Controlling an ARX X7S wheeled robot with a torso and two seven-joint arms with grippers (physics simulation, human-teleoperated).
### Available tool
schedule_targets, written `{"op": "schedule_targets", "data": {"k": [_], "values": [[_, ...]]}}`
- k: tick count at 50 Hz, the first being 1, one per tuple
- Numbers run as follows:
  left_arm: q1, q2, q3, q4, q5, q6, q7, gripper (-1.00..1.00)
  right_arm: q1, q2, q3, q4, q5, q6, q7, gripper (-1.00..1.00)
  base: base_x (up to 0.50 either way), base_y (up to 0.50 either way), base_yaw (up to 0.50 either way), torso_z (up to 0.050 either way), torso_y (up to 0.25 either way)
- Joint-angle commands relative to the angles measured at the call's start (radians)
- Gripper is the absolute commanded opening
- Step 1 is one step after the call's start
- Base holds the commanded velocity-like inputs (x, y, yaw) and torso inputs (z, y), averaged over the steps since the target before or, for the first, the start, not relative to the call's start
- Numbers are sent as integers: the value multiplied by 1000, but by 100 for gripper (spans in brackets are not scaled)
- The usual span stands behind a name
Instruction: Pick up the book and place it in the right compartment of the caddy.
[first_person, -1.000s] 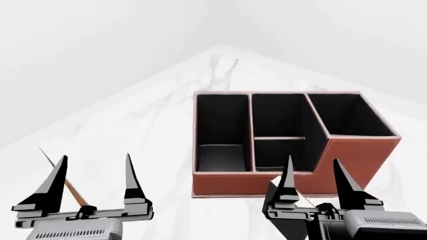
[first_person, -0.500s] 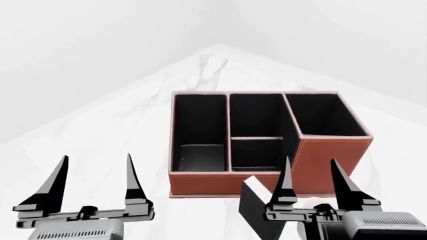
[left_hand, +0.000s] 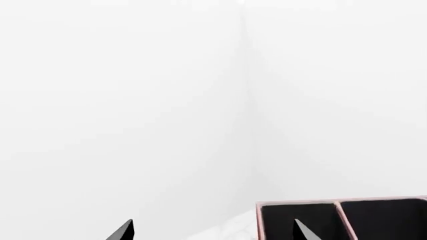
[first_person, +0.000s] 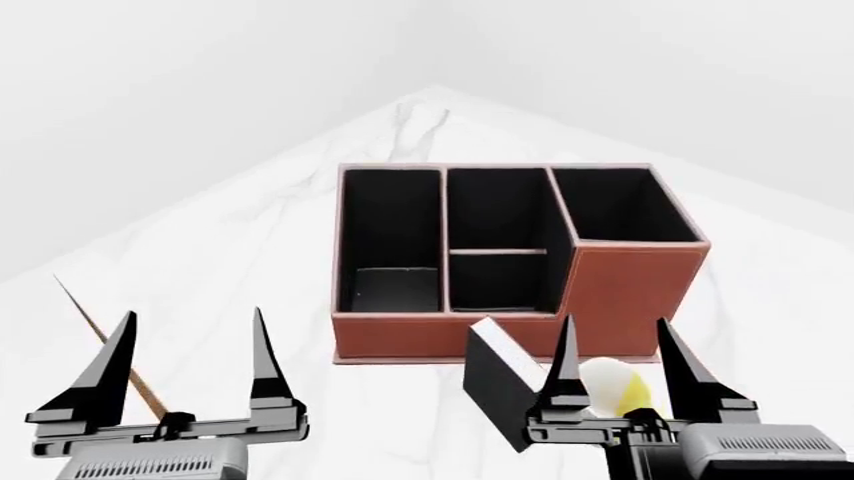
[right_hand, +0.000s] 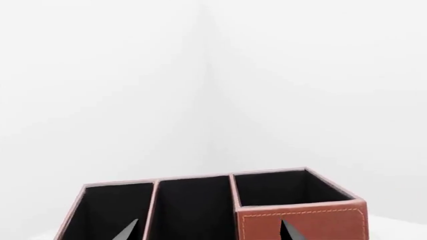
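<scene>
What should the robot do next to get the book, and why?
Probably lower the right gripper toward the book and shift it a little left. Both grippers are open and empty; the book stands on the table just in front of the caddy, beside the right gripper's left finger, not between the fingers.

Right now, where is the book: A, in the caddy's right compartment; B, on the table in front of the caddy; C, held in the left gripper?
B: the book stands outside the caddy, before its front wall, and the right compartment is empty, and the left gripper is open with nothing between its fingers.
</scene>
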Motion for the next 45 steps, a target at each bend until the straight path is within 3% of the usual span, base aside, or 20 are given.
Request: {"op": "schedule_targets", "data": {"k": [1, 11, 22, 39, 45], "values": [[-3, -4, 3, -4, -2, -1, -5, 100, 3, 3, -6, 3, -1, -1, 5, 100, 0, 0, 0, 0, 0], [3, -8, 12, 14, 4, -10, -10, 100, -5, 17, -8, -22, 38, -9, -12, 100, 29, -3, 0, 0, 0], [-1, -11, 12, 17, 1, -17, -15, 100, -6, 19, -16, -27, 38, -6, -7, 100, 549, 99, 0, 0, 0], [-2, -18, 17, 15, 0, -15, -23, 100, -1, 17, -21, -17, -16, -3, 26, 100, 0, 0, 0, 0, 0], [-4, -20, 21, 12, 1, -14, -26, 100, -5, 23, -22, -19, -8, -13, 21, 100, -166, -141, 500, 0, 0]]}}
